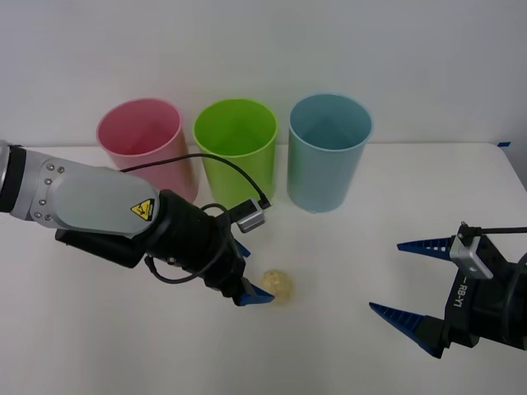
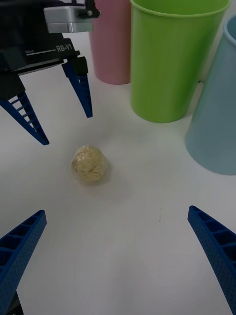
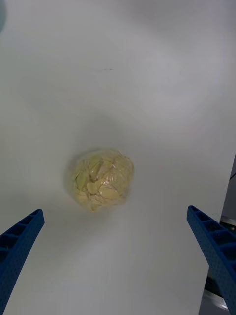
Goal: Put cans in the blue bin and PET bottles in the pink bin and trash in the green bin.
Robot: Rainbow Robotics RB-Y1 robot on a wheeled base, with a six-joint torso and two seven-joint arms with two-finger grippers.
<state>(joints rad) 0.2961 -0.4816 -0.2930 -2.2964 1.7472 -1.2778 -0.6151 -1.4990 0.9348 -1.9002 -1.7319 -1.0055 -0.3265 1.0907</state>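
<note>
Hovering my left gripper [image 1: 257, 284] low over the white table [image 1: 346, 346], I have its blue ribbed fingers [image 3: 19, 246] spread wide, nothing between them. The trash [image 1: 278, 285], a small pale yellow wrinkled ball, lies on the table just off the fingertips; through the left wrist camera it sits ahead of the open claw and roughly centred between the two tips, not touching either one. From the right wrist camera I see the same claw [image 2: 64, 123] from the opposite side, its two fingers pointing down toward the ball [image 2: 90, 165] and standing just short of it.

Beyond the left gripper, on the far part of the table, the three bins stand upright in a row. The green bin [image 1: 236, 152] is the nearest to the claw, almost straight behind it. The pink bin [image 1: 144, 144] stands to the claw's left side of that, partly behind my left arm, and the blue bin [image 1: 328, 152] is on the other side, toward my right arm. Pink and green are very close together; a narrow gap separates green from blue.

My right gripper [image 1: 410, 284] waits well apart from the ball, on the right side of the table, its fingers [image 2: 216, 251] also spread wide and empty, aimed toward the trash and the left claw.
</note>
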